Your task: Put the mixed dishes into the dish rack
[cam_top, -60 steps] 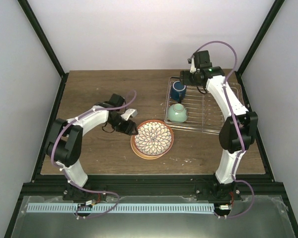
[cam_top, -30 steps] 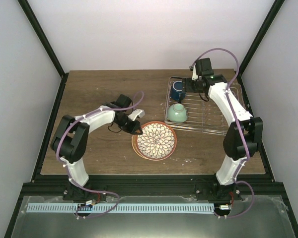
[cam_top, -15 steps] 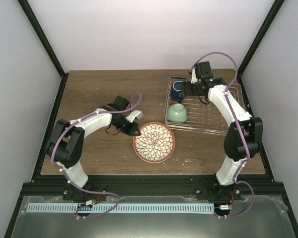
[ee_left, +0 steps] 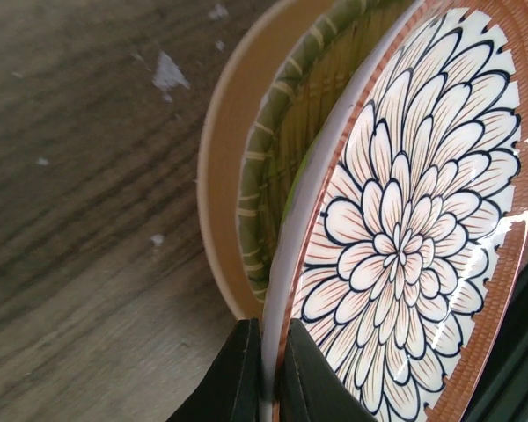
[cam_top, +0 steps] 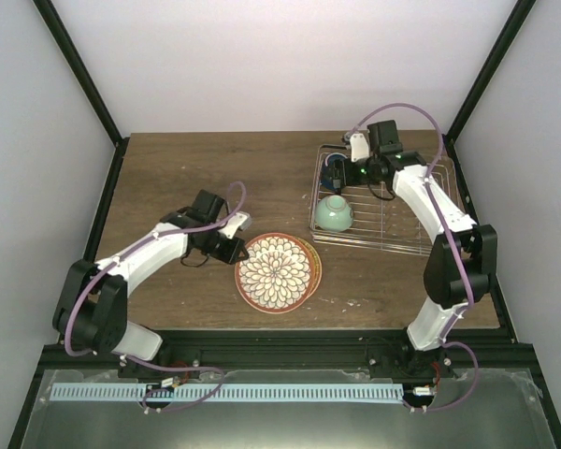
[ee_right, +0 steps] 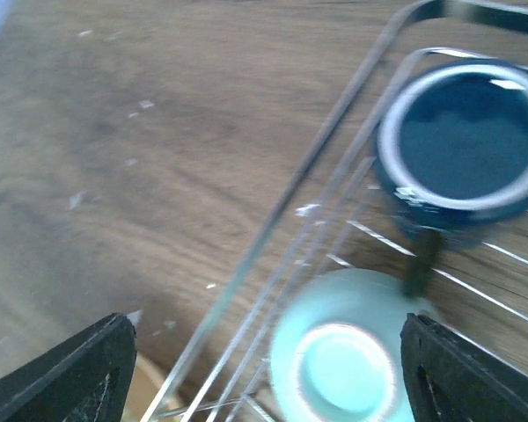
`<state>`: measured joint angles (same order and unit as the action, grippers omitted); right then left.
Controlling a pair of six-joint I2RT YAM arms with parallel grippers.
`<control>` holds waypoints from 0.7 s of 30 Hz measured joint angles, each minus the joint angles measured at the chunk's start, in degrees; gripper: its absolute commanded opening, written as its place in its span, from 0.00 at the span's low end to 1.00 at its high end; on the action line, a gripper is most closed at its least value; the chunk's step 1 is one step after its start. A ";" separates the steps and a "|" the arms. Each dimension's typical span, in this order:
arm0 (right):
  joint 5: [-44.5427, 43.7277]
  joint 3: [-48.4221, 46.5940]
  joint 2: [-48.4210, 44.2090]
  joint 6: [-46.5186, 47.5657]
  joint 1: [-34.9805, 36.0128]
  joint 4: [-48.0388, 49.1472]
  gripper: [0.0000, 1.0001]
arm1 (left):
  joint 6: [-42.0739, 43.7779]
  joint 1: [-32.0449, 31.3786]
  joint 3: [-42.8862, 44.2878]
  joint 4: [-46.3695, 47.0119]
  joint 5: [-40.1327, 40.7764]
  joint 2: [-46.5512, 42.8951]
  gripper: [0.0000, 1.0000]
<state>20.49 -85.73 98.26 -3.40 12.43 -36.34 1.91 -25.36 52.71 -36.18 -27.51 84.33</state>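
- My left gripper (cam_top: 234, 246) was clamped on the left edge of the flower-petal plate (cam_top: 274, 271). In the left wrist view my two dark fingers (ee_left: 238, 374) pinched that rim between them.
- The flower-petal plate (ee_left: 405, 237) was tilted. The side I gripped was raised off the stack, while its far side lay down towards the plate under it.
- Under it lay a plate with a green woven band inside a plain terracotta rim (ee_left: 222, 149), flat on the wooden table (ee_left: 70, 193).
- The whole stack sat on the table (cam_top: 168, 168) near its front middle, to the left of the dish rack (cam_top: 402, 224) and apart from it.
- My right gripper (cam_top: 344, 171) hung over the far left corner of the rack with its jaws spread wide and nothing between them. In the right wrist view its two fingers (ee_right: 79, 378) stood at opposite sides of the frame.
- The dark blue mug (ee_right: 462, 141) stood upside down in that far left corner of the dish rack (ee_right: 334, 149), with its base towards my wrist camera.
- The mint-green bowl (ee_right: 343, 352) sat in the rack just on the near side of the mug. The picture was too blurred for me to tell whether the two touched.
- From above, the mug (cam_top: 329, 171) was partly hidden by my right gripper, while the bowl (cam_top: 334, 213) was in plain sight at the rack's left side.
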 measured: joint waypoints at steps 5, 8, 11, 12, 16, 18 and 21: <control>12.98 -0.04 0.92 2.69 0.28 0.61 0.86 | 0.46 2.05 1.18 -0.26 3.10 -2.47 0.00; 17.16 -0.04 0.92 4.72 1.38 0.87 0.89 | 1.79 3.30 3.87 -1.44 4.87 -2.21 0.00; 19.87 0.11 0.92 7.65 3.30 0.98 0.89 | 3.15 4.39 6.86 -1.99 6.25 -1.77 0.00; 20.65 0.35 0.90 8.85 4.07 1.22 0.89 | 3.43 4.61 7.58 -2.12 6.49 -1.66 0.00; 22.95 2.54 0.79 12.74 6.34 2.62 0.90 | 4.96 5.49 10.36 -3.23 6.51 -1.07 0.00; 23.52 4.00 0.68 14.29 6.86 3.17 0.90 | 5.64 5.64 11.28 -3.93 6.51 -1.05 0.00; 23.96 5.11 0.68 16.17 6.88 3.63 0.89 | 6.34 5.86 12.76 -5.40 6.49 -1.05 0.00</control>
<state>44.45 -80.62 98.94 12.78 19.31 -32.71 8.25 -19.51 65.47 -41.58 -21.02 83.29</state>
